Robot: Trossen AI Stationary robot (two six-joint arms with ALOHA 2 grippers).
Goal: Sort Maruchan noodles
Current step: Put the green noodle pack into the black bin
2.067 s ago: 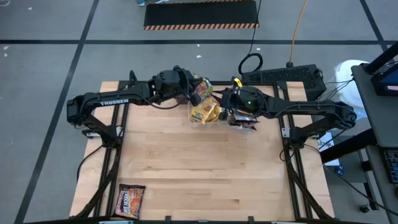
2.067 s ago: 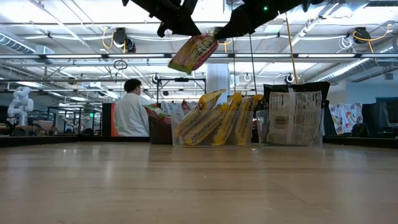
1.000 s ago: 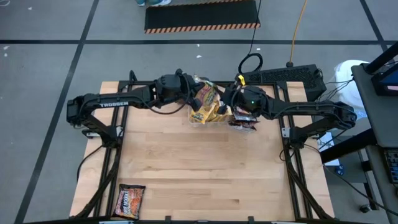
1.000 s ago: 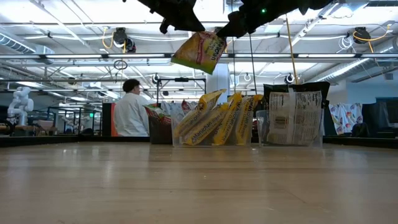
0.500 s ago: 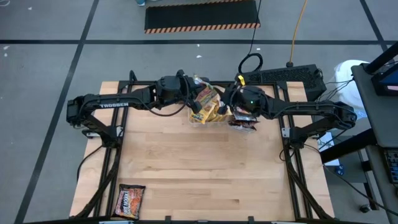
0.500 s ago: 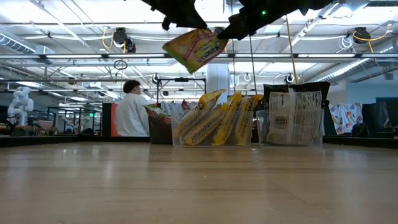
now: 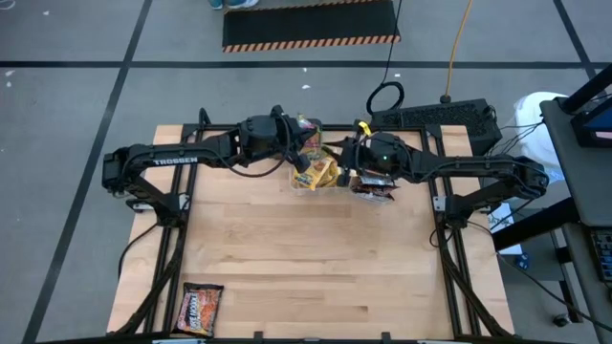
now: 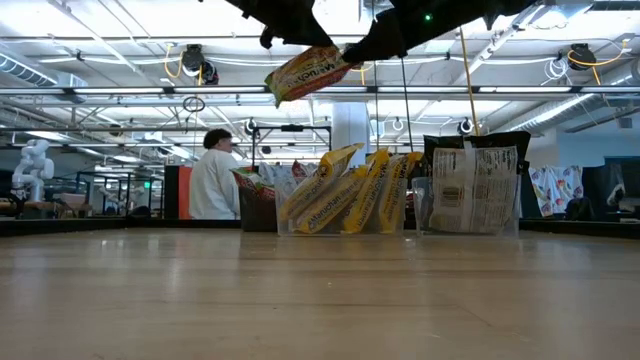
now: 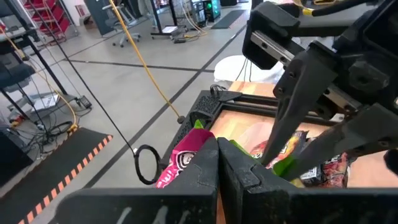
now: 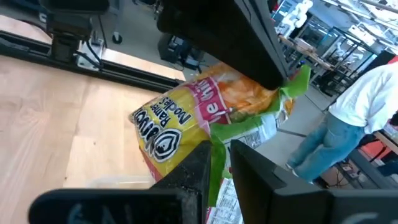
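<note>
A green-edged, pink-and-orange Maruchan noodle packet (image 8: 305, 70) hangs high above the tubs at the table's far side, between my two grippers. My left gripper (image 9: 219, 163) comes from the left and is shut on one end. My right gripper (image 10: 222, 165) comes from the right and is part open around the other end. Below, yellow packets stand on edge in a clear tub (image 8: 330, 230). Another brown packet (image 7: 199, 308) lies flat near the table's front left corner. My left gripper pinches the packet's green sealed edge (image 9: 236, 147) between its two fingers, coming about level from the table's left. The packet is lifted clear. My right gripper has the opposite green edge (image 10: 217, 155) between its two parted fingers, about level from the table's right. The packet hangs slantwise between both grippers.
A second clear tub (image 8: 470, 228) with dark packets stands right of the yellow one, and a dark box (image 8: 255, 215) with green-edged packets is left of it. A person (image 8: 212, 180) stands in the room behind. The wooden tabletop (image 7: 306, 258) lies open toward the near edge.
The held packet still hangs slantwise and sits a little higher. My right gripper has turned at the wrist while both arms stayed in place. My left gripper has kept its hold.
</note>
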